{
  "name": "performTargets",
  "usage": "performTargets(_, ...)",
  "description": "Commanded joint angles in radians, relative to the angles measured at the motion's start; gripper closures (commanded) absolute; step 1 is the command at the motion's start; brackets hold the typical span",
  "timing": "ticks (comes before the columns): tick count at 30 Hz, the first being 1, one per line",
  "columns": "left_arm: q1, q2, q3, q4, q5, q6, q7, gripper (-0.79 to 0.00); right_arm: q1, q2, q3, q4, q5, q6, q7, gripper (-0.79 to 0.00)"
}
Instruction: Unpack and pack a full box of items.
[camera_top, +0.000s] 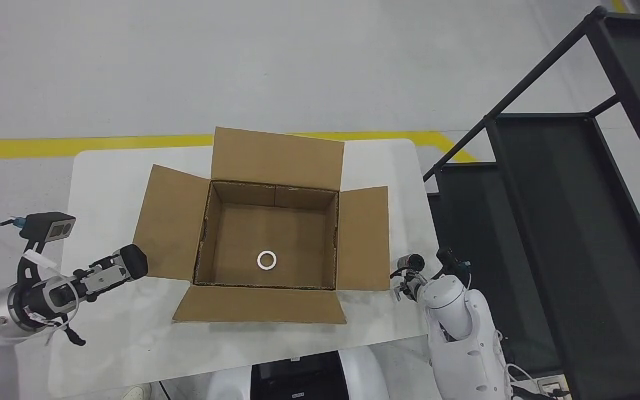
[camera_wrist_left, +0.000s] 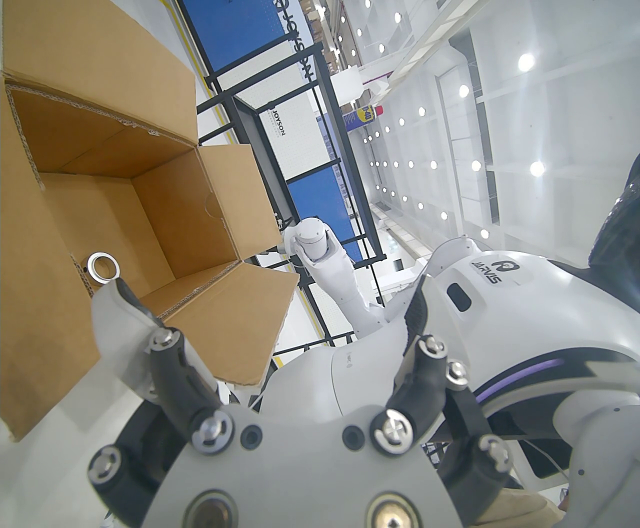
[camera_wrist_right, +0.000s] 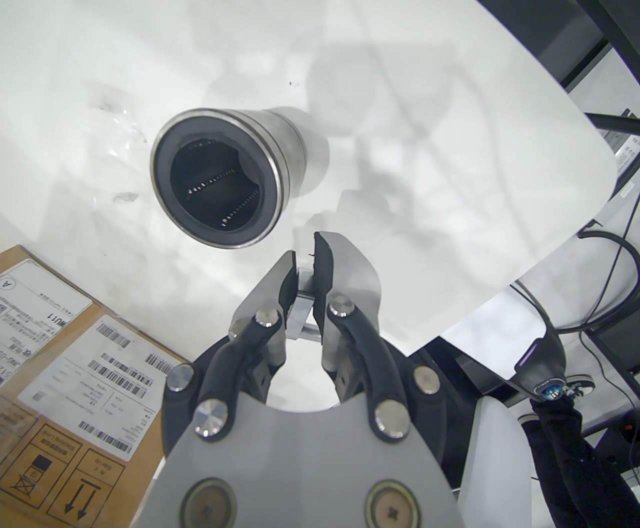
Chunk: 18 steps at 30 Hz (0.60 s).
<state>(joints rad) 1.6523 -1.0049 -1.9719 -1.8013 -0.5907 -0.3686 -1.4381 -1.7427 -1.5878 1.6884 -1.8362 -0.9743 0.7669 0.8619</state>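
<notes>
An open cardboard box (camera_top: 270, 303) stands mid-table with its flaps spread. A white ring (camera_top: 267, 260) lies alone on its floor, and the ring (camera_wrist_left: 102, 266) shows past the near wall of the box (camera_wrist_left: 165, 200). My left gripper (camera_top: 133, 263) hangs just outside the box's left flap, and this gripper (camera_wrist_left: 270, 310) is open with nothing in it. A steel cylinder with a dark bore (camera_wrist_right: 225, 175) stands upright on the table right of the box. My right gripper (camera_wrist_right: 305, 265) sits just short of the cylinder (camera_top: 408, 264), shut on a small metal piece (camera_wrist_right: 303, 292).
The white table (camera_top: 120, 180) has bare room left of the box and in front of it. A black metal rack (camera_top: 540, 200) stands close to the table's right edge. The labelled outer flap of the box (camera_wrist_right: 50, 400) lies beside my right gripper.
</notes>
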Motion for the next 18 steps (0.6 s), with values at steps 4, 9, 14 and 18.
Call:
performTargets(4, 0.0, 0.0, 0.0, 0.0, 0.0, 0.0, 0.0, -0.785, 0.008, 0.003, 0.018, 0.044, 0.031, -0.019, -0.04, 0.0)
performTargets(9, 0.0, 0.0, 0.0, 0.0, 0.0, 0.0, 0.0, -0.785, 0.019, 0.011, 0.055, 0.082, 0.047, -0.017, -0.049, 0.0)
performTargets(14, 0.0, 0.0, 0.0, 0.0, 0.0, 0.0, 0.0, -0.785, 0.029, 0.018, 0.084, 0.129, 0.063, -0.013, -0.059, 0.0)
performTargets(18, 0.0, 0.0, 0.0, 0.0, 0.0, 0.0, 0.0, -0.785, 0.036, 0.022, 0.1, 0.156, 0.085, -0.007, -0.075, 0.0)
